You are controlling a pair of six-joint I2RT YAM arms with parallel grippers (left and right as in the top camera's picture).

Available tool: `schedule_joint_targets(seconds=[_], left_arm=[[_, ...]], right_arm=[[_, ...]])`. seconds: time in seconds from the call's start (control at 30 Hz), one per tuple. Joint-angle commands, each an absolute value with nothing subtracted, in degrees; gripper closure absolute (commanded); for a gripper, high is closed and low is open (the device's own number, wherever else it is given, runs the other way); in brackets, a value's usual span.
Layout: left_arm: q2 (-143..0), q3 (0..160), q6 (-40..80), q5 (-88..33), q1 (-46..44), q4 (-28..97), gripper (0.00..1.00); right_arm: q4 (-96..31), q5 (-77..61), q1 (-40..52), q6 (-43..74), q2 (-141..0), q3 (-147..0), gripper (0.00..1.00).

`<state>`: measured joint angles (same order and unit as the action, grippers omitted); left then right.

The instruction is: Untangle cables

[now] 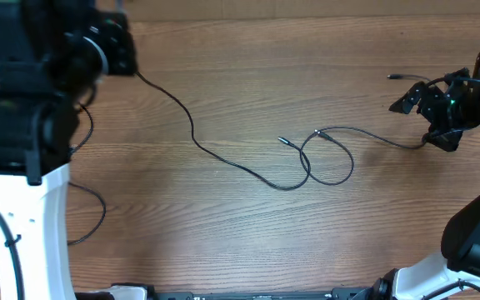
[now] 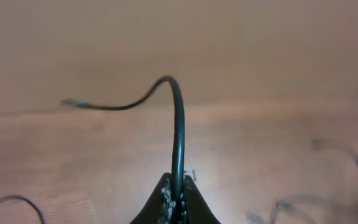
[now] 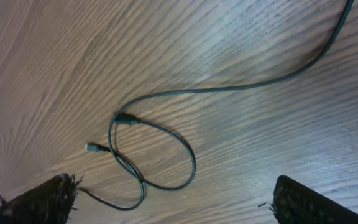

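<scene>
A broad brown wood-grain table [image 1: 223, 242] fills the scene. The black-and-white left arm [image 1: 23, 125] sits at its far left corner and the right arm [image 1: 473, 233] at the right edge. Thin black cables [image 1: 223, 158] trail from the left arm across the tabletop to the middle. There the strands cross in a loose loop [image 1: 332, 162], and one strand runs on toward the right arm. The left gripper [image 2: 178, 182] is pinched tight on a cable, which arcs up from between its fingers to a blurred plug end [image 2: 69, 102]. The right gripper [image 3: 173, 191] hangs to the right of the loop, its fingers [image 3: 48, 196] spread wide and holding nothing. Two small silvery plug tips [image 1: 282, 140] [image 1: 318, 132] lie just beside the loop.
</scene>
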<state>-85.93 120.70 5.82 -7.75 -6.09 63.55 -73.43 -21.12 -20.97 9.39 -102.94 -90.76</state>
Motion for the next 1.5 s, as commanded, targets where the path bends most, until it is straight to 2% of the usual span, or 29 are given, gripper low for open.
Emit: schedule_joint_targets(seconds=[0.0, 0.13, 0.17, 0.4, 0.53, 0.73, 1.03, 1.3, 1.47], left_arm=[[-90.4, 120.9, 1.3, -9.1, -10.5, 69.1, 0.96], [-96.9, 120.9, 0.4, -9.1, -12.7, 76.1, 0.96], [-99.0, 120.9, -0.3, -9.1, -13.3, 77.6, 0.91], [-107.7, 120.9, -0.5, -8.8, -14.8, 80.7, 0.39], [-107.9, 120.9, -1.5, -9.0, -15.6, 80.1, 0.28], [-107.9, 120.9, -11.9, -16.1, -20.4, 80.7, 0.27], [-113.4, 115.3, -30.1, -23.4, -35.8, 80.4, 0.24], [-123.1, 107.4, -31.7, -23.4, -41.8, 76.2, 0.28], [-128.9, 106.3, -31.4, -22.3, -43.1, 73.5, 0.35]], right_arm=[[-74.1, -20.6, -21.1, 8.5, -103.0, -92.7, 0.0], [-74.0, -20.0, -21.1, 8.4, -103.0, -92.7, 0.0], [-73.8, -20.0, -21.1, 8.4, -103.0, -92.7, 0.0], [-73.8, -20.0, -21.1, 8.4, -103.0, -92.7, 0.0], [-73.8, -20.0, -21.1, 8.4, -103.0, -92.7, 0.0], [-73.7, -20.0, -21.1, 8.4, -103.0, -92.7, 0.0], [-73.8, -19.3, -21.1, 8.4, -103.0, -92.7, 0.0], [-73.9, -18.9, -21.1, 8.4, -103.0, -92.6, 0.0], [-73.8, -18.9, -21.1, 8.4, -103.0, -92.6, 0.0]])
